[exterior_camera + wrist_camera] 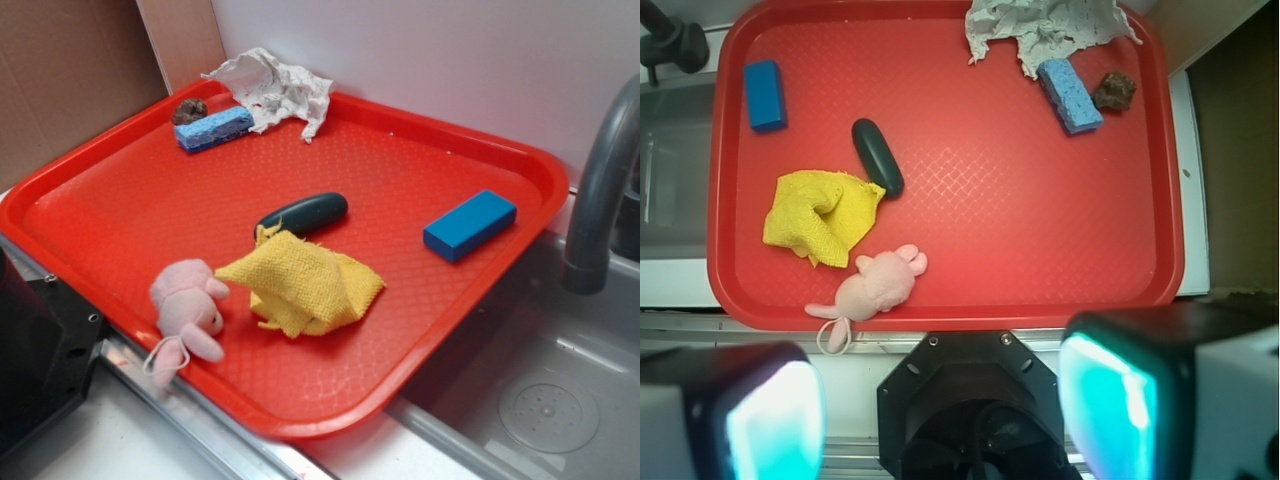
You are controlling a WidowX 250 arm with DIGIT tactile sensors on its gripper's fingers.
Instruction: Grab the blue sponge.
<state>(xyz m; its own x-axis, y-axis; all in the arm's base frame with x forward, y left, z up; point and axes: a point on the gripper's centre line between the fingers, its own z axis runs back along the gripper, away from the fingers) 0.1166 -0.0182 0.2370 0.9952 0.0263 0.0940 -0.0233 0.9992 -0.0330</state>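
Note:
The blue sponge [214, 128] [1070, 95], rough and speckled, lies at the far left corner of the red tray [420, 330] [1060, 260], next to a crumpled white cloth [275, 88] [1045, 25] and a small brown lump [189, 110] [1114, 91]. My gripper [940, 410] hovers high above the tray's near edge, far from the sponge. It stands open, its two teal pads [775, 425] wide apart with nothing between them. The gripper itself does not appear in the exterior view.
On the tray lie a smooth dark blue block [469, 225] [765, 95], a dark green oblong object [303, 213] [877, 156], a yellow cloth [305, 283] [825, 215] and a pink plush toy [188, 310] [880, 283]. A grey faucet [600, 180] and sink [540, 400] stand right of the tray.

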